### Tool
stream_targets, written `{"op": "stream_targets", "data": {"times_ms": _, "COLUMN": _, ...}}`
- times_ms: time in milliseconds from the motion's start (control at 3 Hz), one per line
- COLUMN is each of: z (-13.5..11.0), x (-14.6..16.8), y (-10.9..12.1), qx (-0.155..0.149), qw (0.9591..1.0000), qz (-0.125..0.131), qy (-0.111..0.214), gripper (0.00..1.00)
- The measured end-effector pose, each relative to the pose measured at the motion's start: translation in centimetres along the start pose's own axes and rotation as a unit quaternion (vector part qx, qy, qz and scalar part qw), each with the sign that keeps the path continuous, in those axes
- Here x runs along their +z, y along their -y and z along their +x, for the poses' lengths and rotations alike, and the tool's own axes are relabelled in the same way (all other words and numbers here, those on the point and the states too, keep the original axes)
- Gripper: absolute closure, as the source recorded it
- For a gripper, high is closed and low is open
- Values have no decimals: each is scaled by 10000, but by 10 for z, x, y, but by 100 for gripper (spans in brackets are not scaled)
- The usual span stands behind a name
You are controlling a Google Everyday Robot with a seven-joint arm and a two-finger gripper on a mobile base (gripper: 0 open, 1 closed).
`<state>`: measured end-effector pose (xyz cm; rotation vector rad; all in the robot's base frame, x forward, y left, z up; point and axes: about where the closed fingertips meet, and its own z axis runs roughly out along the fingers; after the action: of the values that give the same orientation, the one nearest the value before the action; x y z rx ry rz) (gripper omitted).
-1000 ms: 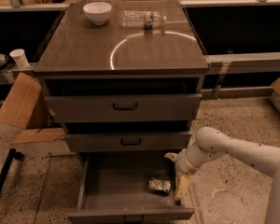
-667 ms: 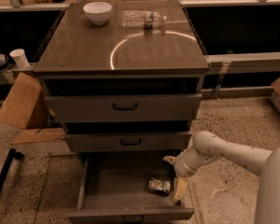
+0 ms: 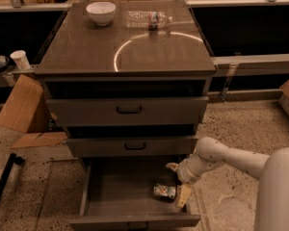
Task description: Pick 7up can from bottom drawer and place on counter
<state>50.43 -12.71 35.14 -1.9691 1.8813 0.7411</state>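
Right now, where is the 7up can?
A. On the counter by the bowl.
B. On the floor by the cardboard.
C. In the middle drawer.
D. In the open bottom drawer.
D: the can lies on its side near the right front of the drawer, the open gripper just right of it; the counter holds a bowl and a bottle.

Arm: your white arm (image 3: 231,158) reaches down and to the left from the lower right.
Gripper: your gripper (image 3: 176,185) sits low, fingers spread apart.
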Motion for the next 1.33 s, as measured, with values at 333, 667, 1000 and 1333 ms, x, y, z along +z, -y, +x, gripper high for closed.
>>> {"op": "stream_targets", "data": {"times_ms": 333, "z": 15, "x": 28, "y": 14, "qx": 48, "qw": 9999, "qz": -100, "qy": 79, "gripper": 0}}
{"op": "stream_targets", "data": {"times_ms": 667, "z": 32, "x": 56, "y": 31, "qx": 123, "qw": 9996, "qz": -110, "qy": 233, "gripper": 0}}
{"op": "stream_targets", "data": {"times_ms": 1000, "z": 48, "x": 77, "y": 51, "qx": 235, "qw": 9989, "qz": -55, "qy": 393, "gripper": 0}}
{"op": "stream_targets", "data": {"times_ms": 1333, "z": 64, "x": 97, "y": 64, "qx": 419, "qw": 9986, "qz": 50, "qy": 325, "gripper": 0}}
